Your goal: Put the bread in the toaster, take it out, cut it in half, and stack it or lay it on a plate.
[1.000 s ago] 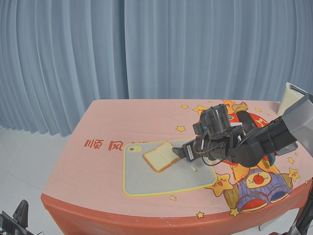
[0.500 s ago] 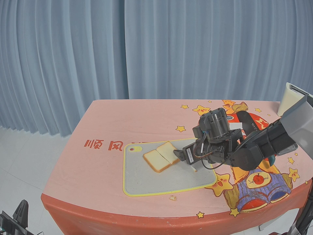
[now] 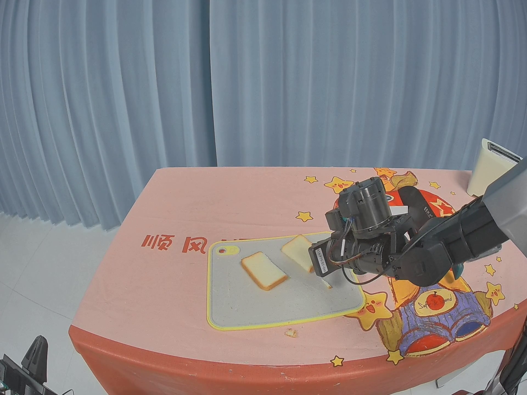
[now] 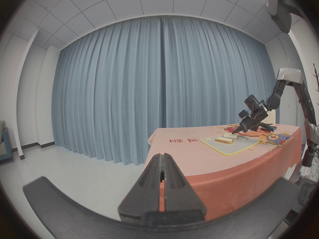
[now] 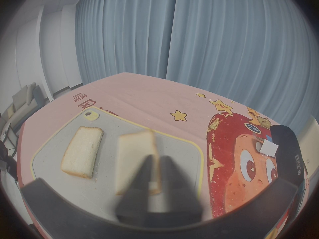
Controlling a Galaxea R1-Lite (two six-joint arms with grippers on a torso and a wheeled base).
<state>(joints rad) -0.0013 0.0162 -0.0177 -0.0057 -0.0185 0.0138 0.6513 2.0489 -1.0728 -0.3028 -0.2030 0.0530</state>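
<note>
While clamped on bread half (image 3: 298,250), right gripper (image 3: 313,260) is held over board (image 3: 247,308), toward its far right corner. Gripped half is tilted; contact with board cannot be told. Other half (image 3: 263,270) is laid flat on board, apart, to left. Toaster (image 3: 490,165) is seen at table (image 3: 164,281) far right edge. Left gripper (image 4: 161,180) is pinched together, nothing between fingers, parked low, well off table.

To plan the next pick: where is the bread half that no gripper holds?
In the head view the loose bread half lies flat on the cutting board, left of the held half in the right gripper, apart from it.
</note>
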